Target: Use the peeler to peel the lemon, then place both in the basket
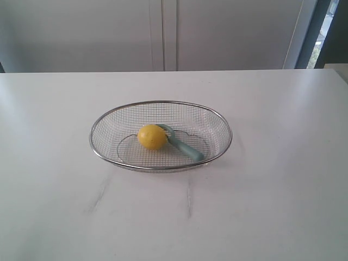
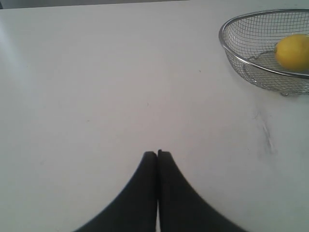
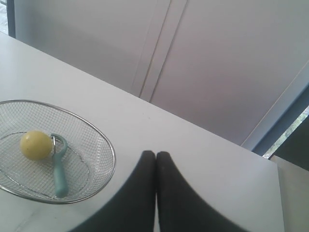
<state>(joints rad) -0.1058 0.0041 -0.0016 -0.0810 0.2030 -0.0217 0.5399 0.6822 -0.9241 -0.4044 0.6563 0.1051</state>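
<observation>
Black left gripper (image 2: 157, 153) and black right gripper (image 3: 155, 153): jaws pressed together, empty, above white tabletop (image 1: 174, 217). Farther on, oval silver wire-mesh basket (image 1: 212, 122) holding round yellow lemon (image 1: 151, 136), pale teal-handled peeler (image 1: 187, 149) against it.

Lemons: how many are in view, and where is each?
1. The lemon lies inside the basket, left of its middle in the exterior view, beside the peeler. The open mesh and bare table leave little room for another to hide.
</observation>
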